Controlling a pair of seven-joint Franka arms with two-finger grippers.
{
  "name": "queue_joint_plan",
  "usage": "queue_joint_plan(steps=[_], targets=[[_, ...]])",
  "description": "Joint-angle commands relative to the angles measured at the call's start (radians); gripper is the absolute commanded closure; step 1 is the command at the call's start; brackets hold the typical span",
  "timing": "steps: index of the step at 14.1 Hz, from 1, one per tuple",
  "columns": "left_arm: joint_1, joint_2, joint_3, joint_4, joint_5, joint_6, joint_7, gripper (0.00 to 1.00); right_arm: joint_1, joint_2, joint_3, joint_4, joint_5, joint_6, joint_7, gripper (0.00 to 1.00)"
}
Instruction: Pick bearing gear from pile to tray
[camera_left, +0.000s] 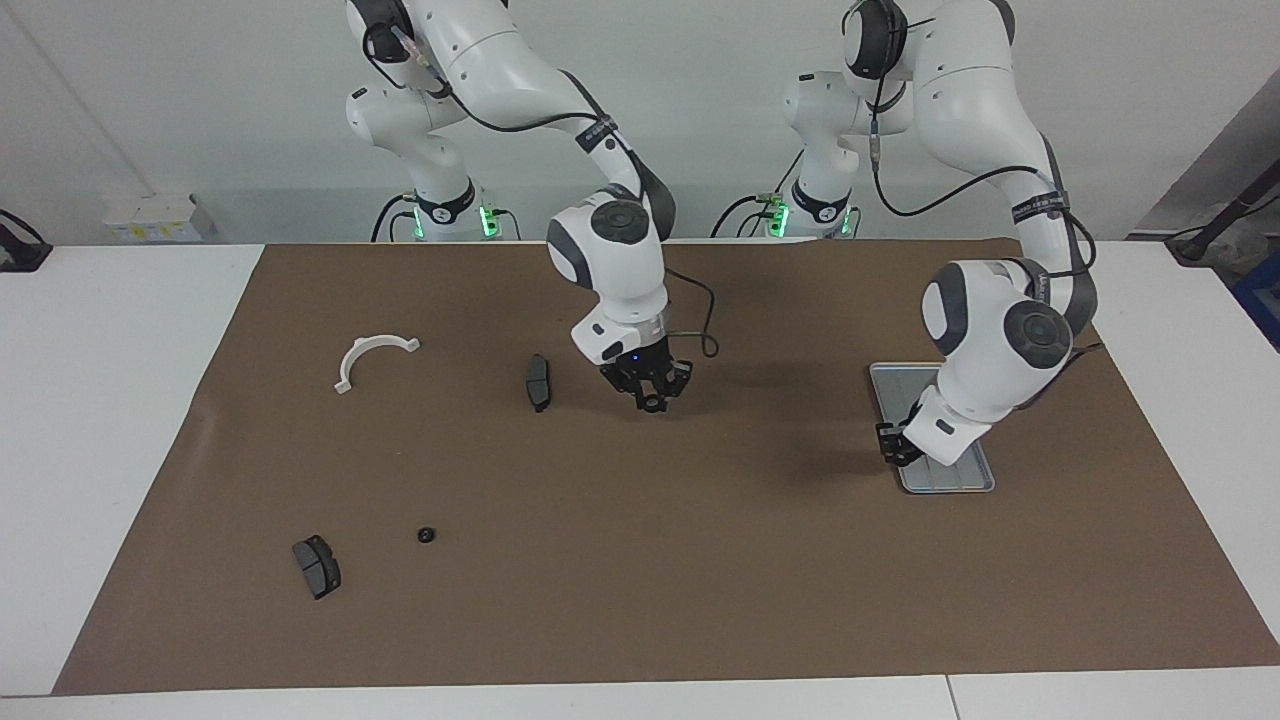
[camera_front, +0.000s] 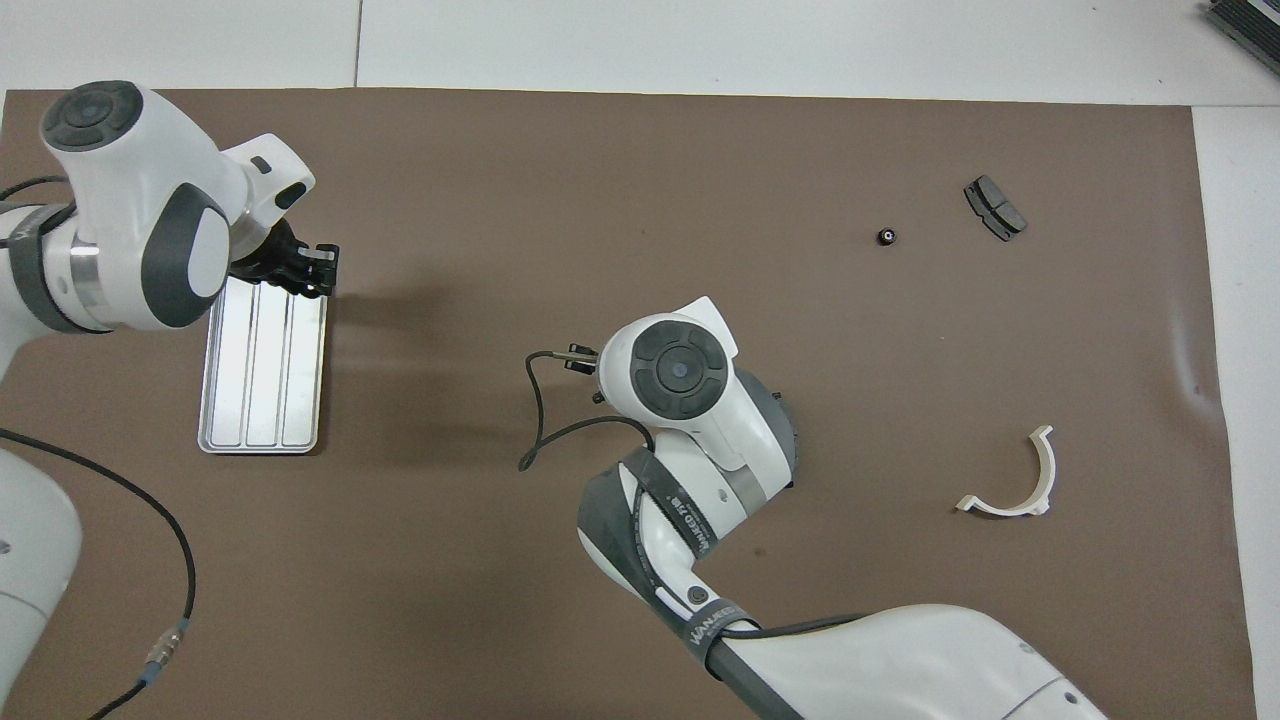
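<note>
Black gear (camera_left: 426, 535) tiny, hard, light, likely to roll; lies loose on brown mat (camera_left: 640, 600) near brake pad (camera_left: 316, 566); we pinch across rim; right gripper (camera_left: 652, 400) holds dark ring mid-table; left gripper (camera_left: 893, 446) at tray (camera_left: 975, 482), grip unclear.

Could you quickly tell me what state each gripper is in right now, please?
Left gripper: over the tray; open or shut cannot be told.
Right gripper: above the mat, shut on a small black gear.
</note>
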Motion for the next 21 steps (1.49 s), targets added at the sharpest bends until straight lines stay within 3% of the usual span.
queue_joint_plan(steps=[1, 4, 5, 6, 10, 13, 14, 21], targets=[[0.047, 0.0, -0.006, -0.015, -0.017, -0.023, 0.116, 0.61, 0.045, 0.101, -0.005, 0.127, -0.04, -0.025, 0.098, 1.0], [0.061, 0.008, -0.006, -0.02, -0.008, -0.014, 0.14, 0.53, 0.046, 0.104, -0.004, 0.127, -0.08, -0.033, 0.111, 1.0], [0.061, 0.008, -0.006, -0.02, -0.008, -0.015, 0.14, 0.46, 0.051, 0.103, -0.005, 0.118, -0.08, -0.037, 0.111, 0.9], [0.061, 0.007, -0.006, -0.015, -0.008, -0.018, 0.139, 0.43, 0.049, 0.103, -0.004, 0.115, -0.081, -0.043, 0.111, 0.53], [0.018, -0.007, -0.017, 0.019, -0.017, -0.023, 0.064, 0.41, 0.033, 0.101, -0.007, 0.139, -0.081, -0.083, 0.106, 0.19], [-0.115, -0.01, -0.017, 0.016, -0.017, -0.025, -0.167, 0.4, -0.035, 0.08, -0.015, 0.135, -0.086, -0.092, 0.054, 0.12], [-0.17, -0.009, -0.015, 0.011, -0.017, -0.026, -0.251, 0.4, -0.065, 0.067, -0.013, 0.136, -0.085, -0.105, 0.016, 0.02], [-0.43, 0.004, -0.018, -0.018, -0.017, -0.009, -0.606, 0.4, -0.349, 0.067, -0.001, 0.194, -0.069, -0.151, -0.352, 0.0]])
